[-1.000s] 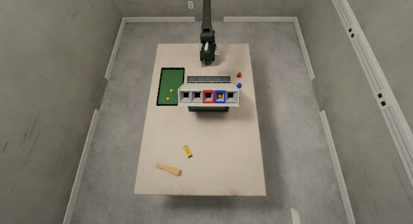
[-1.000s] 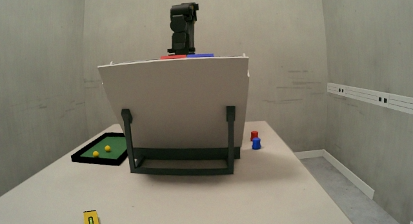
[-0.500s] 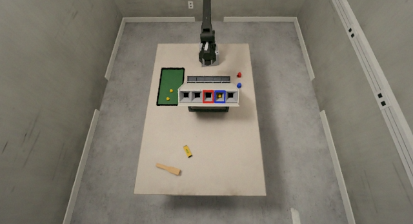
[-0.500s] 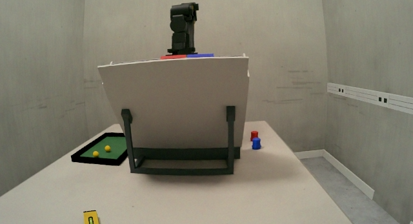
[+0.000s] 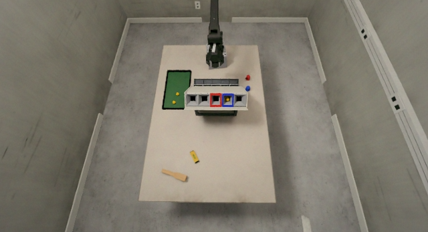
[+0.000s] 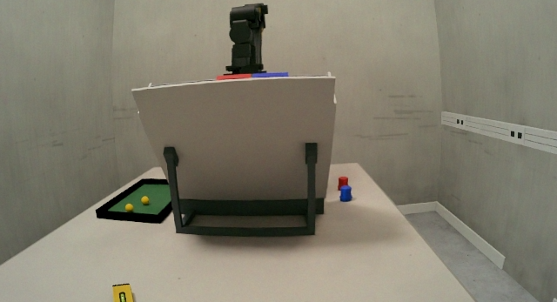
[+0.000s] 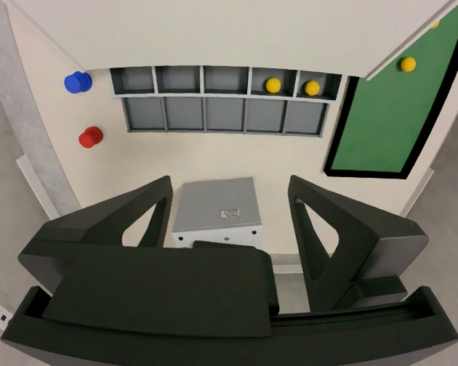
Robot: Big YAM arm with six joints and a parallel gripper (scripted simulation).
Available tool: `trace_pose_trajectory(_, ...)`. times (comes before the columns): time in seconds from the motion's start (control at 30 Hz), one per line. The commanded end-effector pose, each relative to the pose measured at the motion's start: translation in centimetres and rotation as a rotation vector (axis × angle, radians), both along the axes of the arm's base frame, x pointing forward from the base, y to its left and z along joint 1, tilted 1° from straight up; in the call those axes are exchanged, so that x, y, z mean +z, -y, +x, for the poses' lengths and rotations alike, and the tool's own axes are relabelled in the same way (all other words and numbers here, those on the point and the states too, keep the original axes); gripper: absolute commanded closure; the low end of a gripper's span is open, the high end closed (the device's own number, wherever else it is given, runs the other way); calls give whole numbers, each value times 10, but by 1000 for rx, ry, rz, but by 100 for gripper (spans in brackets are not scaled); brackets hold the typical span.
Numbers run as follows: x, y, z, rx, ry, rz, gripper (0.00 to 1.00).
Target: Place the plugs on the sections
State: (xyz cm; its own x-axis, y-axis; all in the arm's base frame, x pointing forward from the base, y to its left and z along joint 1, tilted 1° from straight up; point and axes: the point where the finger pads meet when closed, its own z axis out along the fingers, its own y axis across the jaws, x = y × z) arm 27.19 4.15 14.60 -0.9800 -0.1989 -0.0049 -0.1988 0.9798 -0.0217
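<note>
My gripper (image 5: 215, 63) hangs open and empty behind the funnel stand, above the arm's grey base box (image 7: 217, 210). The red-banded funnel (image 5: 215, 99) looks empty. The blue-banded funnel (image 5: 227, 99) has a yellow marble (image 5: 227, 99) in its mouth. The sectioned tray (image 7: 223, 98) has two marbles (image 7: 272, 85) (image 7: 311, 87) in the two back cells nearest the green tray. Its flat front cells (image 7: 223, 114) are bare. The red plug (image 7: 90, 136) and blue plug (image 7: 78, 82) stand on the table beside the tray's other end.
The green marble tray (image 5: 176, 89) holds two yellow marbles (image 5: 177, 93) (image 5: 174, 101). The white cover (image 6: 237, 137) hides the pipes. A yellow block (image 5: 194, 156) and a wooden spatula (image 5: 174, 174) lie near the table's front.
</note>
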Motion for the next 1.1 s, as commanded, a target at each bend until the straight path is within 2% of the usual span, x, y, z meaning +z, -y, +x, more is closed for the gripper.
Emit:
trace_pose_trajectory(0.0, 3, -1, 4, 0, 14, 3, 20)
trace_pose_trajectory(0.27, 3, -1, 4, 0, 14, 3, 20)
trace_pose_trajectory(0.77, -73, 128, 15, 0, 14, 3, 20)
trace_pose_trajectory(1.07, -81, 142, 16, -15, 13, 0, 20)
